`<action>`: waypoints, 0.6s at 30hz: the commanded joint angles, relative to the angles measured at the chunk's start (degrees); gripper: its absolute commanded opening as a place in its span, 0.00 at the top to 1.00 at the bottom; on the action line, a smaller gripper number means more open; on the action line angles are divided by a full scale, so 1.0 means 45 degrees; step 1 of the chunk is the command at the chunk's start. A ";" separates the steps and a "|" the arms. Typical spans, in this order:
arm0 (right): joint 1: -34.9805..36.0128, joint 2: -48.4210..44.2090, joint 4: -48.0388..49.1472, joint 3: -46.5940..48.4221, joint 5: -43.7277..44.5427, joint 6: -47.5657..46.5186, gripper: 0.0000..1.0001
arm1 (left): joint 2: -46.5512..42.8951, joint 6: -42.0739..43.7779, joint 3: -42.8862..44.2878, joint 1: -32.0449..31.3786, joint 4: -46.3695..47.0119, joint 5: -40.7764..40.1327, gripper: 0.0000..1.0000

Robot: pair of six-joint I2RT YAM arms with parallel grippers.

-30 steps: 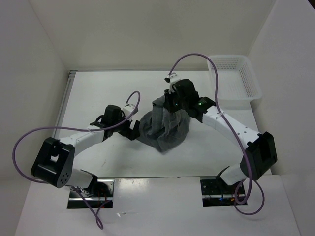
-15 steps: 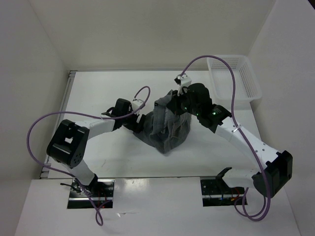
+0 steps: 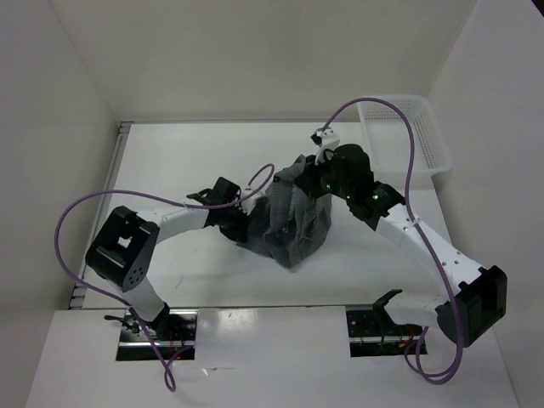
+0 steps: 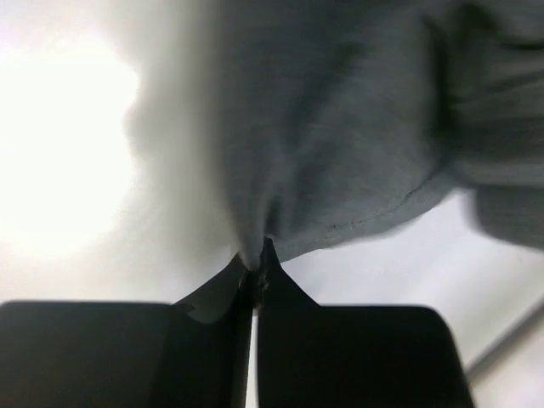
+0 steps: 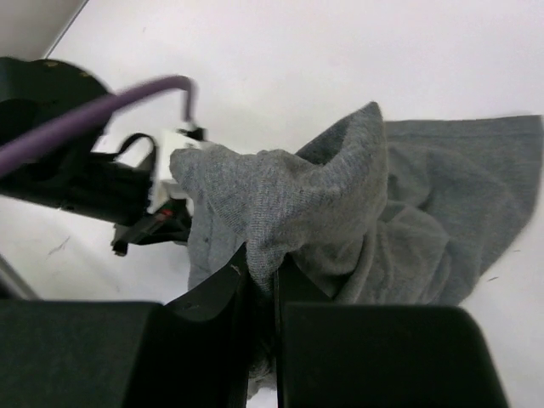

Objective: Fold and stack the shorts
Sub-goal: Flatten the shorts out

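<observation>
The dark grey shorts [image 3: 293, 223] hang bunched over the middle of the white table, lifted at their top and trailing down to the tabletop. My right gripper [image 3: 313, 174] is shut on a raised fold of the shorts [image 5: 289, 212] at their upper edge. My left gripper [image 3: 246, 229] is at the left side of the cloth, low near the table, shut on the hem of the shorts [image 4: 340, 170]. In the left wrist view the fabric is pinched between the closed fingertips [image 4: 274, 270]. In the right wrist view the left arm [image 5: 76, 170] shows behind the cloth.
A white mesh basket [image 3: 406, 140] stands at the back right of the table [image 3: 170, 161]. White walls close in on the left, back and right. Purple cables loop above both arms.
My left gripper moved right to the shorts' left edge and shut on the hem. My right gripper moved a little right with the cloth held up.
</observation>
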 commanded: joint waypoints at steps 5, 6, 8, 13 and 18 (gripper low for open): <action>-0.2648 0.1482 0.3255 0.2037 -0.2192 -0.0592 1.00 | -0.1055 0.0046 0.2706 0.2886 0.2322 -0.3639 1.00; -0.2959 0.1935 0.3255 0.2759 -0.2503 -0.0848 1.00 | -0.1231 0.0046 0.3717 0.3222 0.2322 -0.3913 1.00; -0.3080 0.3066 0.2671 0.4986 -0.2895 -0.1239 0.99 | -0.1445 0.0046 0.4679 0.4060 0.2206 -0.4517 1.00; -0.3236 0.3874 0.1459 0.7550 -0.3776 -0.2665 0.87 | -0.2929 0.0046 0.5253 0.4749 0.1853 -0.5398 1.00; -0.3236 0.2434 0.0989 0.5336 -0.4556 -0.3194 0.53 | -0.5000 0.0046 0.2306 0.4612 0.0937 -0.5693 1.00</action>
